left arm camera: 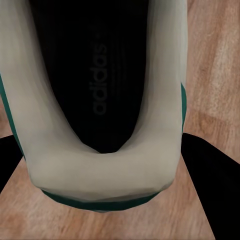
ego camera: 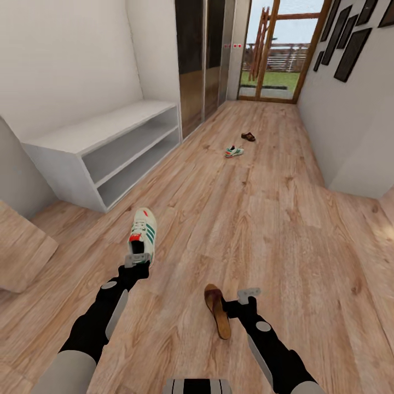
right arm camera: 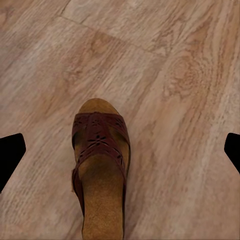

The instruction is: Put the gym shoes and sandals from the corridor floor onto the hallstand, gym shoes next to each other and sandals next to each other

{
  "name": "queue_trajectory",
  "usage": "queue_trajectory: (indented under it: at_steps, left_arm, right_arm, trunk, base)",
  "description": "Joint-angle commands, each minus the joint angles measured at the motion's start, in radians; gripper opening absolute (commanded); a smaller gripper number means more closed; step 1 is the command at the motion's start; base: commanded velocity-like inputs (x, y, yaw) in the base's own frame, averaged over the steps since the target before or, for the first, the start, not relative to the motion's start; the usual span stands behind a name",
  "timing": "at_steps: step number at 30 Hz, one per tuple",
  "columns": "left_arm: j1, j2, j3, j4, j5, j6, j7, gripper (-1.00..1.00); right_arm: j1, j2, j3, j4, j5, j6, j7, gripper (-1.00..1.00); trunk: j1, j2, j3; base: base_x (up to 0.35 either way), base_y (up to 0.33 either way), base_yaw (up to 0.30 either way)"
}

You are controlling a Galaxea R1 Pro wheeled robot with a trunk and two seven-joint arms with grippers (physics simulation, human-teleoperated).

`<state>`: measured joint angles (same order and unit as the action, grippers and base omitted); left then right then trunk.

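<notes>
One gym shoe (ego camera: 143, 232) lies on the corridor floor (ego camera: 262, 219) with its heel toward me. My left gripper (ego camera: 137, 260) is shut on that heel, and in the left wrist view the white heel (left arm camera: 102, 170) is pressed between both dark fingers (left arm camera: 205, 180). A brown sandal (ego camera: 217, 312) lies close in front of me. My right gripper (ego camera: 249, 295) hangs open just right of it, and the right wrist view has the sandal (right arm camera: 100, 165) on the planks between the spread fingertips (right arm camera: 10, 150). Far down the corridor lie the other gym shoe (ego camera: 233, 151) and the other sandal (ego camera: 248, 137). The hallstand (ego camera: 104, 131) stands at the left with its bench bare.
A white wall runs behind the hallstand, and mirrored dark doors (ego camera: 200, 60) follow it. A glass door (ego camera: 276, 49) ends the corridor. The right wall juts out at a corner (ego camera: 355, 175). A wooden panel edge (ego camera: 22, 246) sits at my near left.
</notes>
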<state>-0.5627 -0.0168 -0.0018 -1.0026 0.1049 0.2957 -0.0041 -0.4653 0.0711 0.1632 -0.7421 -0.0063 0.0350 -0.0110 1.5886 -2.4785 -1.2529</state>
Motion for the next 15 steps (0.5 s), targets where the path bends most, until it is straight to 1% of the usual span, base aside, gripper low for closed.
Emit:
queue_trajectory:
  at_steps: [1, 5, 10, 12, 15]
  left_arm:
    - [0.000, 0.000, 0.000, -0.002, 0.010, 0.006, 0.000, -1.00]
    - [-0.001, -0.001, -0.001, -0.016, 0.010, 0.012, 0.000, -1.00]
    - [-0.001, -0.002, -0.001, -0.033, 0.010, 0.074, 0.000, -1.00]
    - [-0.001, -0.002, -0.001, -0.035, 0.010, 0.078, 0.000, -1.00]
    - [-0.001, 0.001, 0.002, -0.045, 0.010, 0.083, 0.000, -1.00]
  right_arm:
    - [0.000, 0.000, 0.001, -0.001, 0.000, 0.003, -0.001, 1.00]
    - [0.000, -0.001, 0.002, -0.001, 0.003, 0.002, -0.003, 1.00]
    - [0.000, 0.000, 0.003, -0.002, -0.001, 0.000, -0.001, 1.00]
    - [0.000, 0.001, 0.003, -0.002, -0.001, 0.000, -0.001, 1.00]
    - [0.001, 0.001, 0.004, -0.001, 0.000, 0.000, -0.003, 1.00]
  trunk:
    - [0.000, 0.000, -0.001]
    - [0.000, 0.000, -0.001]
    - [0.000, 0.000, -0.001]
    - [0.000, 0.000, -0.001]
    - [0.000, 0.000, -0.001]
  base:
    - [0.000, 0.000, 0.022]
    - [0.000, 0.000, 0.009]
    - [0.000, 0.000, 0.001]
    - [0.000, 0.000, 0.000]
    - [0.000, 0.000, 0.145]
